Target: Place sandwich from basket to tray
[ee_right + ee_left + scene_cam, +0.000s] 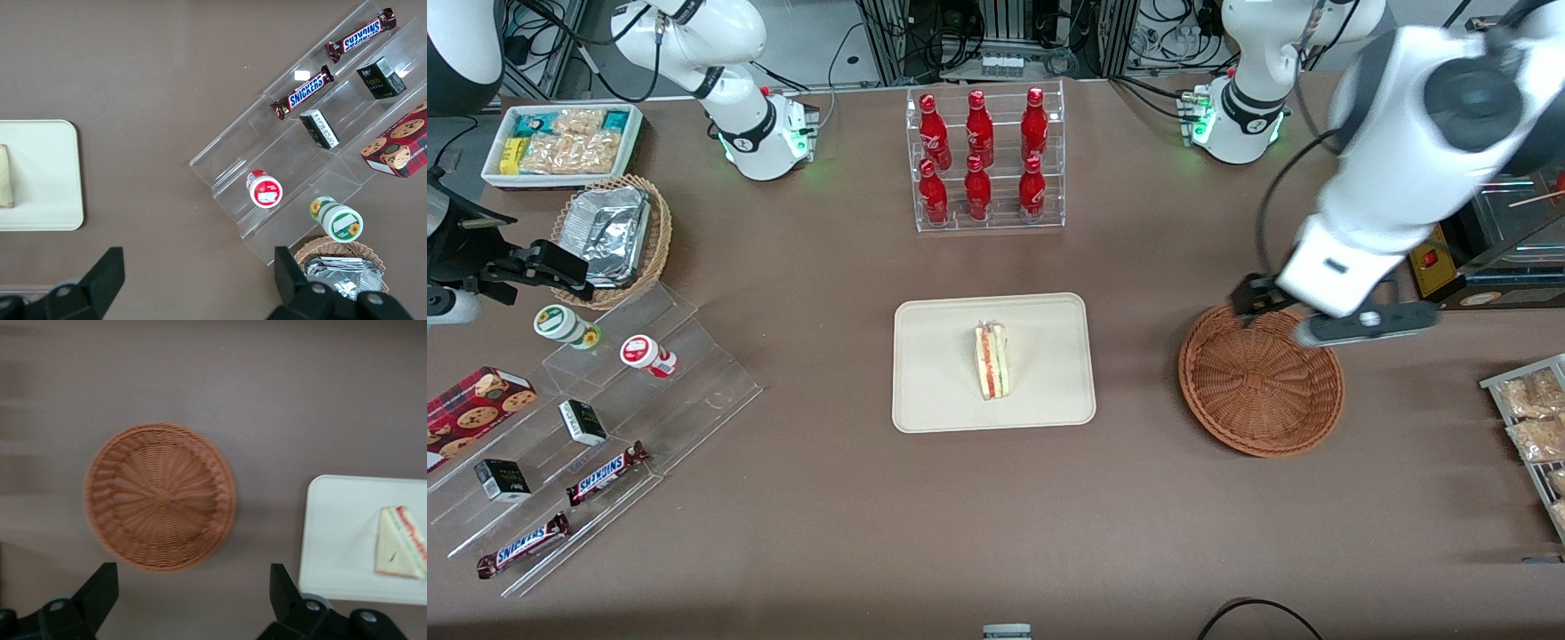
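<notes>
The sandwich (pixel 991 360) lies on its side on the cream tray (pixel 943 356), near the tray's middle; its red and green filling shows along one edge. The round reddish-brown basket (pixel 1261 382) stands on the table beside the tray, toward the working arm's end, with nothing in it. My left gripper (pixel 1258 302) hangs above the basket's rim, the part farthest from the front camera. In the left wrist view the gripper (pixel 192 577) is open with only bare table between its fingers; the basket (pixel 160 497), the tray (pixel 340 540) and the sandwich (pixel 400 543) show well below it.
A clear rack of red bottles (pixel 984 160) stands farther from the front camera than the tray. Clear stepped shelves with snacks (pixel 596 418), a tan wicker basket of foil trays (pixel 614 236) and a white snack box (pixel 560 142) fill the parked arm's end. Snack packets (pixel 1534 418) lie at the working arm's end.
</notes>
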Tool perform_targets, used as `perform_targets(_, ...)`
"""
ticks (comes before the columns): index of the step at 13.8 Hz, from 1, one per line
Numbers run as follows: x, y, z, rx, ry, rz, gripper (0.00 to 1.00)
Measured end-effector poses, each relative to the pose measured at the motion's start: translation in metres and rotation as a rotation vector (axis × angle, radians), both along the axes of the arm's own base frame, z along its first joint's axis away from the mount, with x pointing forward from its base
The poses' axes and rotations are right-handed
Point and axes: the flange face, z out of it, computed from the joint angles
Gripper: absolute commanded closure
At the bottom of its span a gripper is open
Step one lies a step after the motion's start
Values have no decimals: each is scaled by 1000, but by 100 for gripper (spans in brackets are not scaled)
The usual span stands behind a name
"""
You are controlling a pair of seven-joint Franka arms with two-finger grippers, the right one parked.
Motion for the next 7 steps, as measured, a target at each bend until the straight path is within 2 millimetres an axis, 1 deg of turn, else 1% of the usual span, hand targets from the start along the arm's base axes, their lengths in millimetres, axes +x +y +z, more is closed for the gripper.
perform_targets(3, -12, 54, 22, 5, 37, -59, 0)
perform_targets(5, -19, 77, 30, 4, 49, -76, 0)
perform_targets(7, -25, 94, 33, 5, 61, -74, 0)
